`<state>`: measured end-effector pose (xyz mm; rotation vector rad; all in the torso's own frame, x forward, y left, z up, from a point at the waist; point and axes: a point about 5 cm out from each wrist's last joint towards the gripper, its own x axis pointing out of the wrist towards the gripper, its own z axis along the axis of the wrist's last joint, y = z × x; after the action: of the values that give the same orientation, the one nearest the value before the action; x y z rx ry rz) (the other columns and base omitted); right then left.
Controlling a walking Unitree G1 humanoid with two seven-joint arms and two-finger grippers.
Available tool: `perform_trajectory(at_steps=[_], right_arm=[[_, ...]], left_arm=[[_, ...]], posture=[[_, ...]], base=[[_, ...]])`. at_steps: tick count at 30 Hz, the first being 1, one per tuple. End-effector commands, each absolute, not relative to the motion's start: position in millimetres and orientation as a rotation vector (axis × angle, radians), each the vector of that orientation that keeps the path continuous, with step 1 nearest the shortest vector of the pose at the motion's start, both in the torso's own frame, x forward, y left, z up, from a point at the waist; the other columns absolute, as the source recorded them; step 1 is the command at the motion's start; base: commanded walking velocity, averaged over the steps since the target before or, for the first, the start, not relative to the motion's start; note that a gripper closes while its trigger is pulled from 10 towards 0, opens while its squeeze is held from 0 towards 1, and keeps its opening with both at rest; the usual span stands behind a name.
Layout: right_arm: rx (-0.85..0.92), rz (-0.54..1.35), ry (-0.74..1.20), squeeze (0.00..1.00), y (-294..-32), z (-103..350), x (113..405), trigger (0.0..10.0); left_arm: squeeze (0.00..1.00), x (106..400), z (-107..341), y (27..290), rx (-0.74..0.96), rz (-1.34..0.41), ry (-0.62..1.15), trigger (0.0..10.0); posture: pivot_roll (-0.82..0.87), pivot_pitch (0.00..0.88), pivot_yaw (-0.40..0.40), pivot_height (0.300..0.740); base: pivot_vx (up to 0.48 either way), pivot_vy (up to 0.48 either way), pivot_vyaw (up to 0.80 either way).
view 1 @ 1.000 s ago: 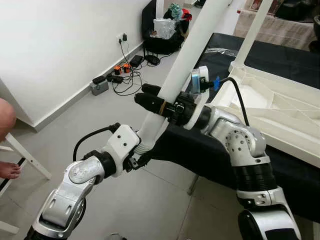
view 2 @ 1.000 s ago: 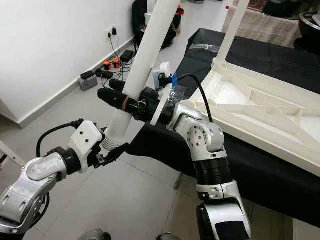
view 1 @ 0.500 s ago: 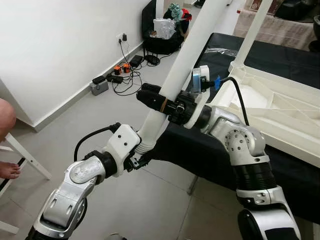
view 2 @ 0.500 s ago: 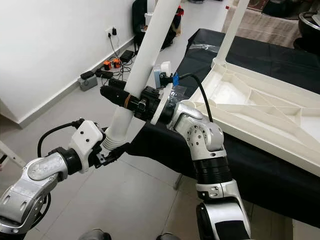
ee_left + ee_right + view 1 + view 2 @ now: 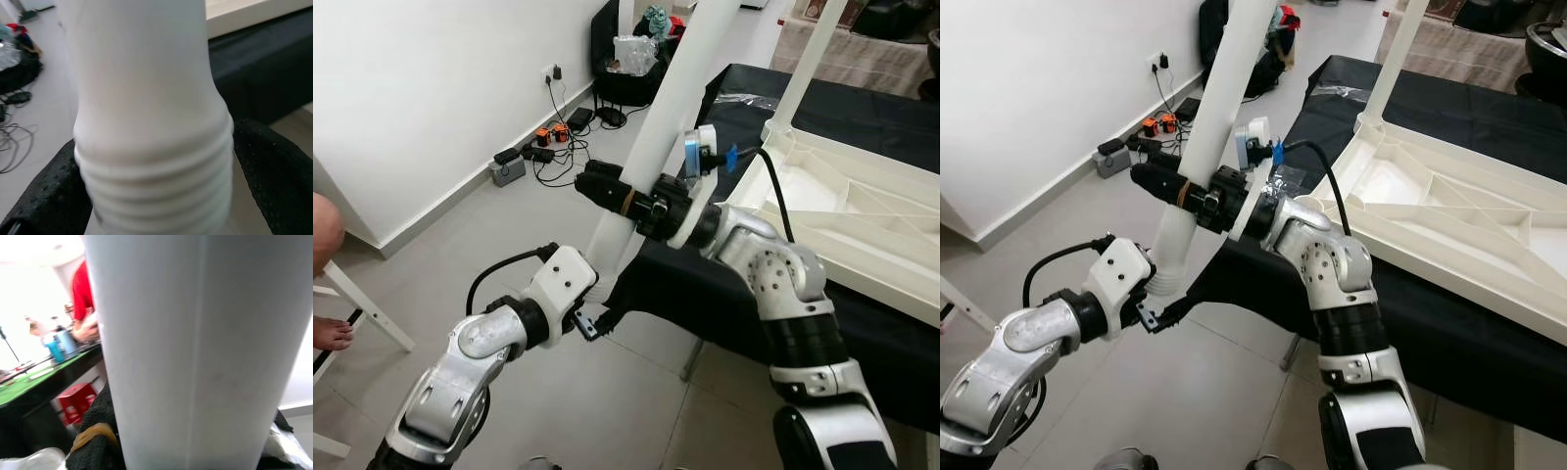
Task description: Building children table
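A long white table leg (image 5: 661,117) slants up across the middle, held by my right gripper. My right gripper (image 5: 605,190) is shut on its lower-middle part, one black finger in front and one behind. My left gripper (image 5: 595,318) is open around the leg's threaded lower end (image 5: 151,176); black fingers (image 5: 39,205) flank the threads on both sides. The upside-down white tabletop (image 5: 862,215) lies to the right on a black-covered surface (image 5: 724,304). Another white leg (image 5: 808,64) stands upright at its far left corner.
A person's knee (image 5: 323,235) and foot (image 5: 331,333) are at the left edge, beside a white frame leg (image 5: 367,308). Chargers and cables (image 5: 533,147) lie along the wall. A black bag (image 5: 631,69) stands farther back. Grey tiled floor lies below.
The held leg has swung a little more upright, its top shifting left. My left gripper moved slightly right on the threaded end. My right gripper kept its hold.
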<state>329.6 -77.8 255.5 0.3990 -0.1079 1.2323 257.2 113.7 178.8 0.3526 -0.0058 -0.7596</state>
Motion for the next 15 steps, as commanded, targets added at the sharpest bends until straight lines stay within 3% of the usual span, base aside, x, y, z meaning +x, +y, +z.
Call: perform_trajectory(at_steps=[1,13,15], right_arm=[[0.39,1.184,-0.155,0.0,-83,262,334,0.0],[0.391,0.832,-0.236,0.0,-108,275,367,0.0],[0.329,0.639,-0.285,0.0,-120,280,377,0.0]], left_arm=[[0.0,259,174,116,0.363,-0.75,0.013,10.0],[0.0,256,173,118,0.346,-0.694,0.011,10.0],[0.0,257,176,118,0.349,-0.636,-0.028,10.0]], posture=[[0.05,0.076,-0.05,0.74],[0.05,0.077,-0.055,0.74],[0.05,0.076,-0.058,0.74]], base=[[0.0,0.0,0.0],[0.0,0.0,0.0],[0.0,0.0,0.0]])
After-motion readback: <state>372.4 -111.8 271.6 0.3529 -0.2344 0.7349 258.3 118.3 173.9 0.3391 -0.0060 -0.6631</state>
